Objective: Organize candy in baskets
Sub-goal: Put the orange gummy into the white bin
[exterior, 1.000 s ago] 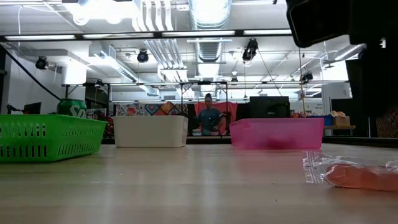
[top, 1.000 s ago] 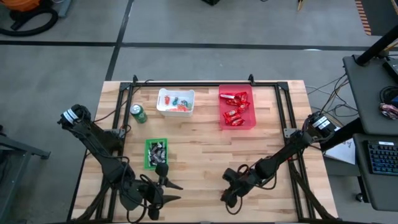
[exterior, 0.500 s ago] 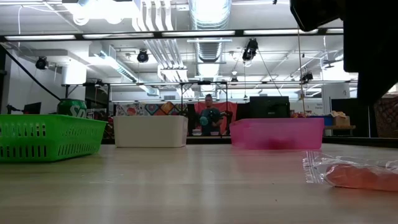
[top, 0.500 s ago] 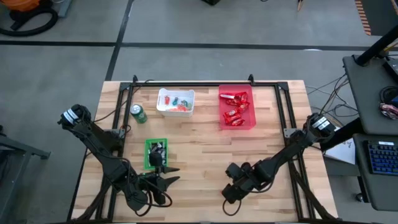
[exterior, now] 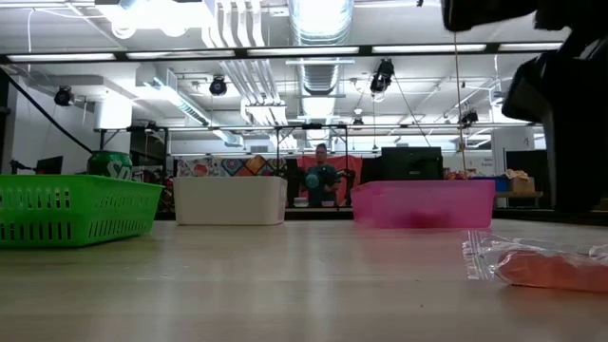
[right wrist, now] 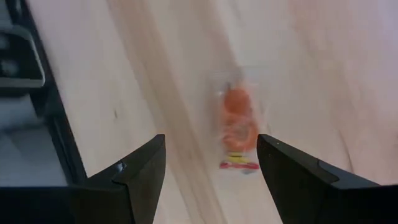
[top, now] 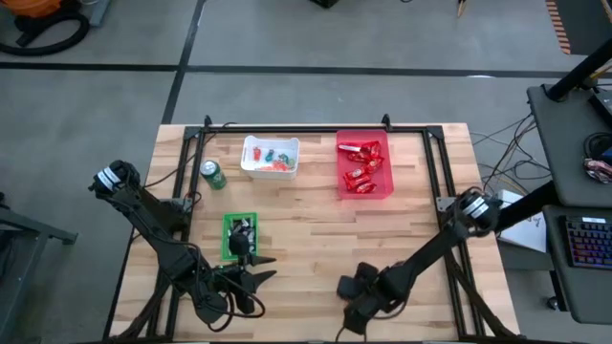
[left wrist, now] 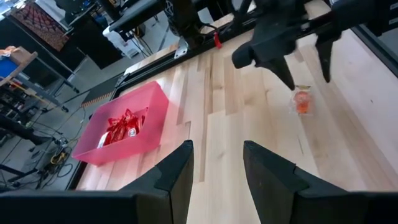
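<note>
A robotics lab or workshop in a large industrial hall. The low view shows exposed ducts [exterior: 318, 19] and strip lights along the top of the frame, with a person [exterior: 321, 180] at center standing far behind. From above, a wooden table [top: 316, 220] sits on grey concrete floor [top: 287, 38]; at right a desk holds a keyboard [top: 585, 241] and cables.

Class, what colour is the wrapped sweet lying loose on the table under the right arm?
Orange, in a clear wrapper; the right wrist view shows it best.

Orange candy [right wrist: 237, 127] (possibly clear-wrapped) on table
</note>
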